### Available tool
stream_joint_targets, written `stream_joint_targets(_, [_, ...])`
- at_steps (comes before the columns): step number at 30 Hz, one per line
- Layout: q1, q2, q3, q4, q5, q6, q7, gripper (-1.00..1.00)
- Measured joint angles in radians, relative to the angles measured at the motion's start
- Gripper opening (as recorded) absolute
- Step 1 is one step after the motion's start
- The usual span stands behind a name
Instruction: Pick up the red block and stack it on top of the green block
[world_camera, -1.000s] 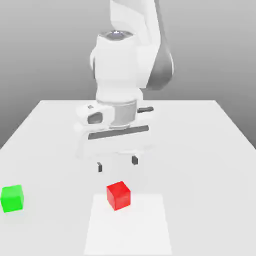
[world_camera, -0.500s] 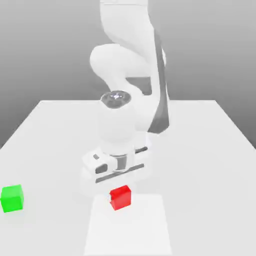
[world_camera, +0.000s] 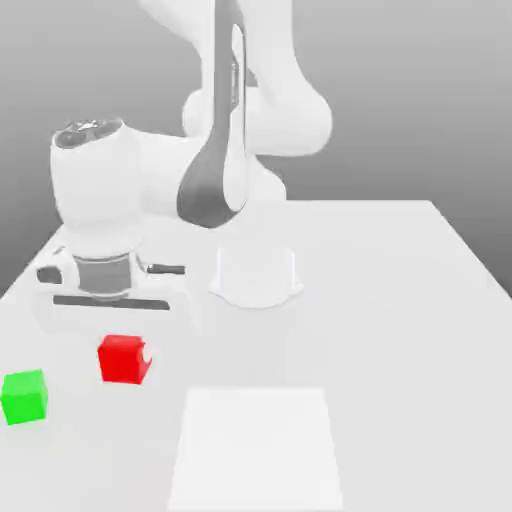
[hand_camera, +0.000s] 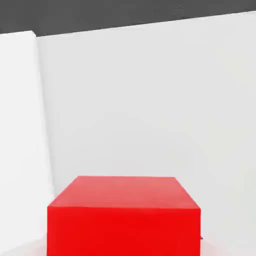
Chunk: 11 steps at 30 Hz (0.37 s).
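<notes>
Hand (world_camera: 124, 350) clamped on matte red block (world_camera: 124, 359), lifted above white worktop (world_camera: 400, 300) | exterior view: matte green block (world_camera: 24, 396) resting just beside, toward its left | hand view: red block (hand_camera: 124, 217) fills foreground, flat-faced cube.

Glossy white rounded arm (world_camera: 250, 110), dark grey joint insets, silver wrist ring
</notes>
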Motion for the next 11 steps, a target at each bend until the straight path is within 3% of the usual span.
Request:
stream_joint_targets(3, [-0.094, 0.056, -0.052, 0.093, 0.021, -0.04, 0.11, -1.0])
stream_joint_targets(7, [-0.128, 0.189, -0.018, 0.123, 0.114, 0.057, 0.073, -1.0])
stream_joint_targets(8, [-0.139, 0.221, -0.002, 0.126, 0.135, 0.085, 0.059, 1.0])
stream_joint_targets(11, [-0.139, 0.221, -0.002, 0.126, 0.135, 0.085, 0.059, 1.0])
